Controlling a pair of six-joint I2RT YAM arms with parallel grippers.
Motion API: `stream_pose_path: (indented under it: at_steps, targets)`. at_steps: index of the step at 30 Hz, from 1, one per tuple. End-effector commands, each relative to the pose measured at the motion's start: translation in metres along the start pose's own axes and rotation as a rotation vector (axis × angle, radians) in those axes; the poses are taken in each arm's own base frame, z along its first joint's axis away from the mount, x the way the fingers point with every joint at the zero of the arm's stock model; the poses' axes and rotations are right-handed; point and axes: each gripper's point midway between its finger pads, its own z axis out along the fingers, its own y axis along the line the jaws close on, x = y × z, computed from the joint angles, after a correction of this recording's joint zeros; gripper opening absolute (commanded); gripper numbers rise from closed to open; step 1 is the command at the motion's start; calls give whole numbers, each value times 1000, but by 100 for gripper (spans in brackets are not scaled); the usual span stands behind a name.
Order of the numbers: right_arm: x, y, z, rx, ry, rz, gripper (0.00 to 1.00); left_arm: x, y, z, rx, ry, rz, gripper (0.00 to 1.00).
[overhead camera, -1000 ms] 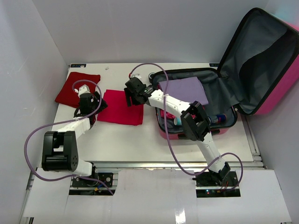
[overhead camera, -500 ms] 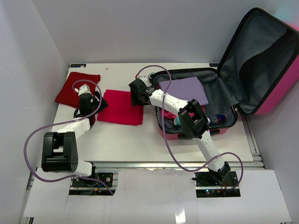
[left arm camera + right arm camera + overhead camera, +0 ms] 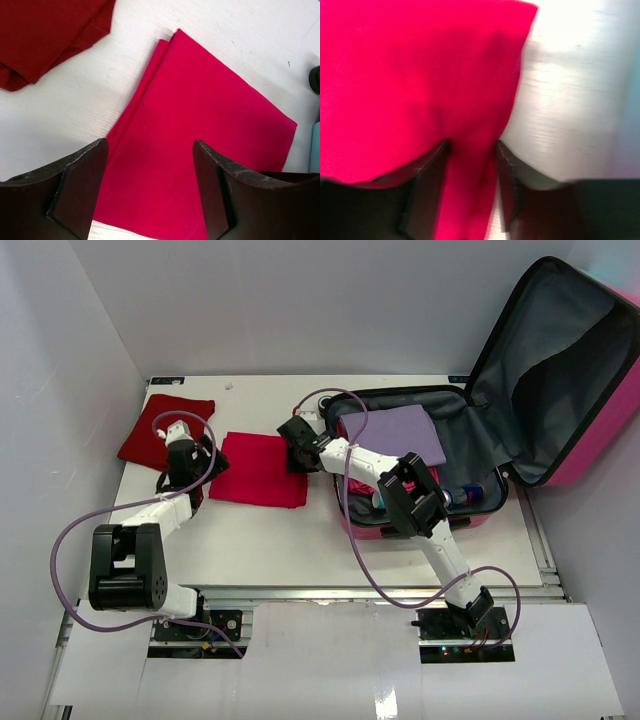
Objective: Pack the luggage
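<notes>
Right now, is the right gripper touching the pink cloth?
Touching. The right wrist view shows the pink cloth running between the fingers of the right gripper, filling the gap and lying against both.

The flat white table (image 3: 300, 540) fills the middle of the top view. Three things lie on it. A dark red folded cloth (image 3: 165, 428) lies at the upper left corner of the table. A bright pink folded cloth (image 3: 258, 472) lies just to the right of it and a bit lower. A pink hard suitcase (image 3: 605, 430) sits on the right side of the table. It is open, and its lid stands up and leans toward the upper right. In the left wrist view the dark red cloth is at the upper left and the bright pink cloth fills the middle. Bare white table shows between them, so they do not touch.
</notes>
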Motion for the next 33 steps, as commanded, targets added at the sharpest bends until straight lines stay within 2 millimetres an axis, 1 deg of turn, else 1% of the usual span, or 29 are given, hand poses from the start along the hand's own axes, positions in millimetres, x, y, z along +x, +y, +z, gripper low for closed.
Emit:
stream_pose_path:
  at_steps: [1,4,6,8,10,13,16,17,19,21,24,26,30,33]
  targets:
    - [37,-13,10,35,88,-43,33,-14,3,-4,3,-24,-19,79]
    - [32,-21,6,37,86,-72,22,-12,1,-3,22,-7,-3,79]
    - [25,-33,2,51,79,-77,13,-6,-2,1,38,25,7,79]
    - [19,-44,-3,62,75,-85,9,1,-7,6,69,64,12,78]
    - [16,-54,-6,77,72,-114,8,18,-13,13,115,142,22,77]
    - [7,-60,-12,83,55,-135,10,33,-17,19,153,211,35,75]
    - [4,-64,-13,94,50,-152,13,42,-22,23,188,265,50,73]
    - [3,-63,-12,87,51,-166,13,48,-22,25,200,290,57,73]
    - [4,-62,-10,77,57,-180,14,49,-24,32,205,308,60,73]
    - [4,-64,-10,81,58,-189,14,59,-23,40,209,346,63,71]
    - [6,-67,-10,92,60,-200,14,62,-29,48,245,365,68,69]
    - [8,-69,-9,98,62,-207,14,64,-27,52,235,377,71,68]
    - [7,-70,-10,100,59,-210,15,61,-26,57,226,377,71,65]
    - [4,-69,-11,98,53,-211,15,62,-30,60,230,385,81,60]
